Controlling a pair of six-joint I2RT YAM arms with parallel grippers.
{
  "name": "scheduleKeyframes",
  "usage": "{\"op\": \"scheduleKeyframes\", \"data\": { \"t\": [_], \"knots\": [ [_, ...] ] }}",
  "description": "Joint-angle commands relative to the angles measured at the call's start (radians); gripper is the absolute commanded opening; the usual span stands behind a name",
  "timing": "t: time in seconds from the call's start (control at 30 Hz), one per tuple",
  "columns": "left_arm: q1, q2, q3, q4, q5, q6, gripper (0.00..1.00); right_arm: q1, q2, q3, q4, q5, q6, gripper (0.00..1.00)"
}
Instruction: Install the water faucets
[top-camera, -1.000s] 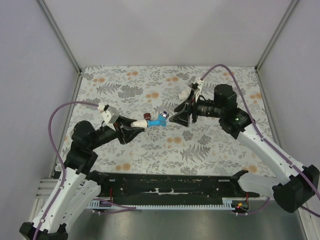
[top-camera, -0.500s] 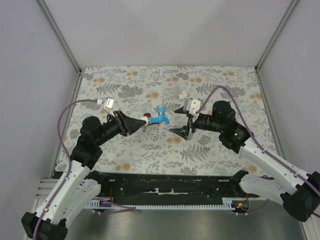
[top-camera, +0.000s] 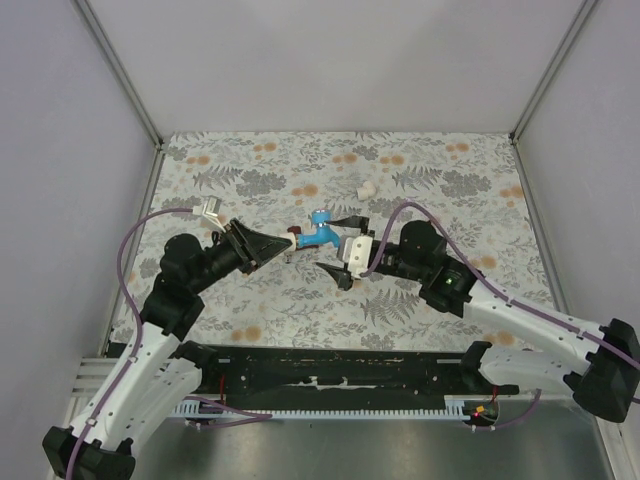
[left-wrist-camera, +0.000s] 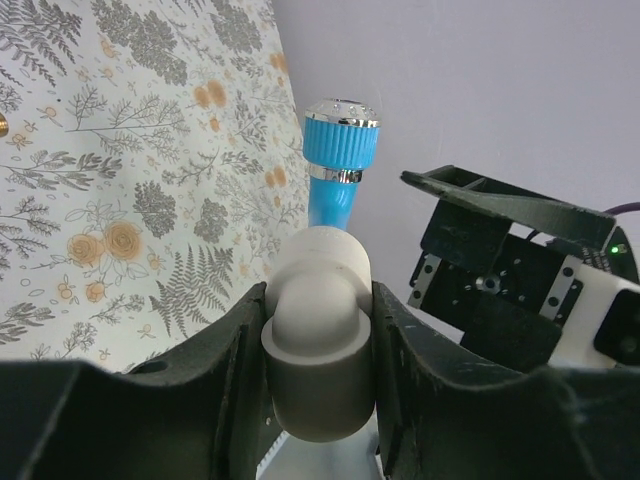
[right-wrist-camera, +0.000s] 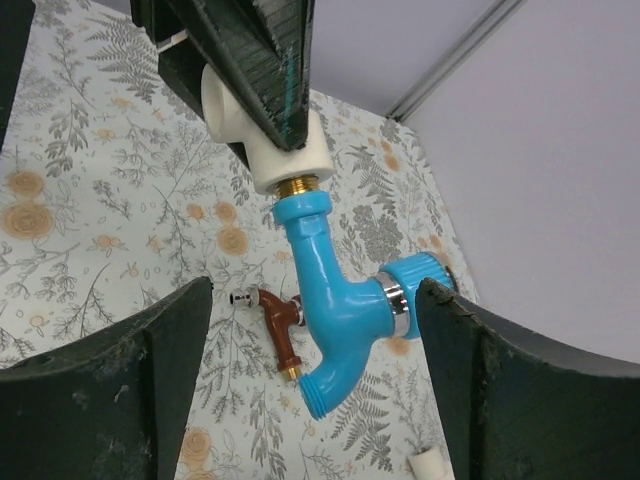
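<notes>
R gripper (right-wrist-camera: 310, 335) is spread wide, nothing in it. One finger sits on each side of the blue faucet (right-wrist-camera: 330, 290), w/ the faucet in the gap btwn them. The R-hand finger is right at the faucet's ribbed knob; can't tell if it touches. The other finger is well apart from the body.

L gripper (left-wrist-camera: 318, 300) is pinching a white fitting (left-wrist-camera: 315, 330) by its sides, and the blue faucet is screwed into that fitting's far end. The faucet is thus up in the air over the desk (top-camera: 250, 300), btwn the two arms and about mid-desk in the top view.

Key relation: the faucet's threaded stem runs in line w/ the L gripper's fingers, straight out toward the R arm. In the R wrist view the stem comes down from the fitting, then the body bends. The spout mouth points down and the knob sticks out sideways. A thin band of brass thread shows btwn fitting and blue collar, so prob. not fully seated yet.

R gripper is the nearer free one, already straddling the body across the stem axis. My read: next it closes on the body and turns about that axis, while L keeps the fitting from spinning. Risk: pinching the knob instead of the body would turn only the knob.

The red-brown faucet (right-wrist-camera: 280, 325) lies flat on the desk below, no fitting on it. A loose white fitting (top-camera: 366, 188) sits farther back on the desk, apart from both arms.
</notes>
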Motion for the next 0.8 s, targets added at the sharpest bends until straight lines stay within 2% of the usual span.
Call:
{"op": "scheduleKeyframes", "data": {
  "t": [0.0, 0.17, 0.3, 0.47, 0.77],
  "knots": [
    [0.003, -0.022, 0.057, 0.044, 0.020, -0.079, 0.02, 0.055, 0.052, -0.033, 0.135, 0.121, -0.121, 0.88],
    [0.003, -0.031, 0.062, 0.048, 0.037, -0.092, 0.02, 0.095, 0.125, -0.065, 0.205, 0.246, -0.201, 0.88],
    [0.004, -0.025, 0.063, 0.068, 0.068, -0.109, 0.02, 0.105, 0.150, -0.113, 0.340, 0.319, -0.214, 0.80],
    [0.003, -0.009, 0.072, 0.122, 0.134, -0.132, 0.02, 0.109, 0.176, -0.130, 0.386, 0.414, -0.258, 0.70],
    [0.003, -0.011, 0.092, 0.133, 0.177, -0.149, 0.02, 0.141, 0.273, -0.180, 0.556, 0.553, -0.414, 0.72]
  ]
}}
